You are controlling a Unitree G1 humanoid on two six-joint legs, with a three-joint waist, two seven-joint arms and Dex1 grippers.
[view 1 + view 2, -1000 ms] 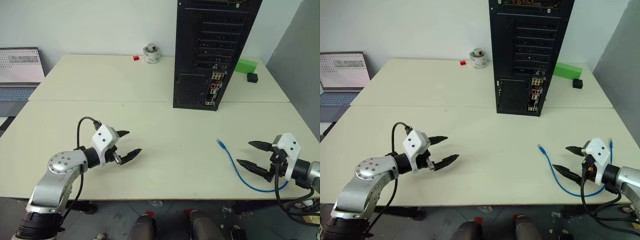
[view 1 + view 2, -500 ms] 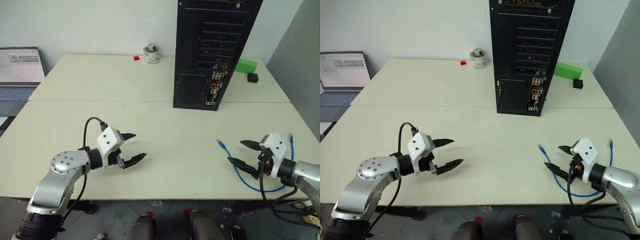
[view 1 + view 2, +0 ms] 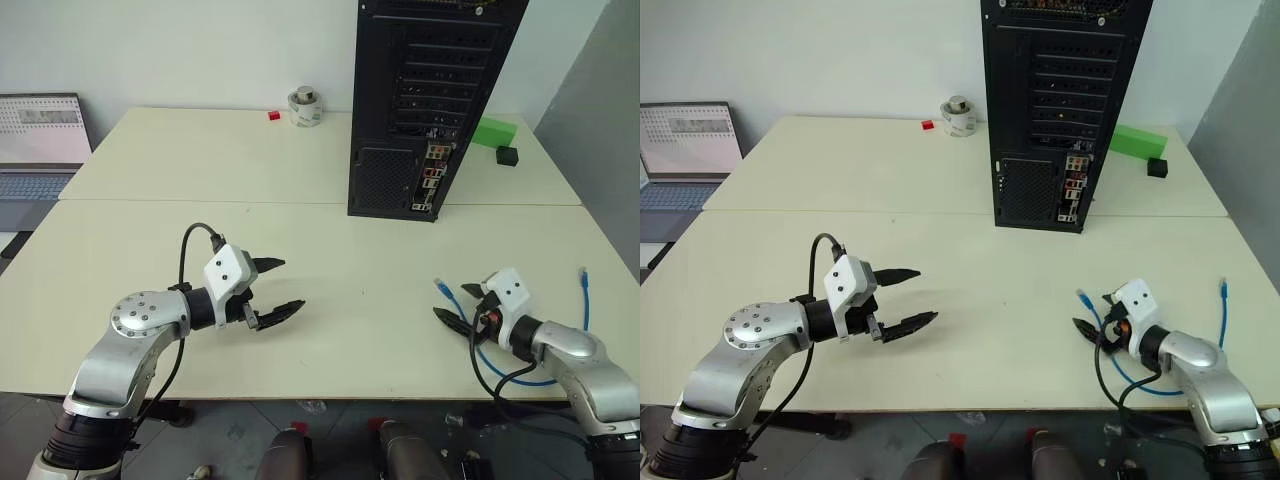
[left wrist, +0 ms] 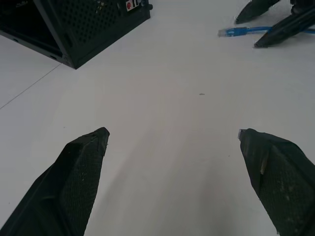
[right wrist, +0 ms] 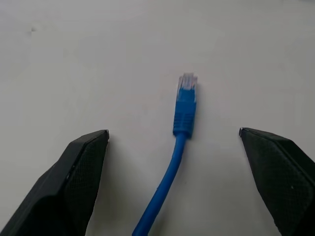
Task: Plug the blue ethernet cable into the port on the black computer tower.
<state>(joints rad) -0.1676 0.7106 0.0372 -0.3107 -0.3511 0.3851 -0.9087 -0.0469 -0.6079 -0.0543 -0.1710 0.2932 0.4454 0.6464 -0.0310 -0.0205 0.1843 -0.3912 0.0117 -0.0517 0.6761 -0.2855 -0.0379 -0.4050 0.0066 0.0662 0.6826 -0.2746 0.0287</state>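
Blue ethernet cable [image 5: 184,113] lies loose between the open right end effector [image 5: 172,147] fingers.

office or lab: laptop [image 3: 40,150], pale tables [image 3: 200,160].

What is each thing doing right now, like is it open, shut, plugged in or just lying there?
blue ethernet cable: lying loose on the table, not plugged in, not held
black computer tower: standing upright, rear ports facing the robot, no blue cable in it
right gripper: fingers open, one on each side of the cable's plug
left gripper: fingers open, holding nothing
laptop: lid open, screen lit
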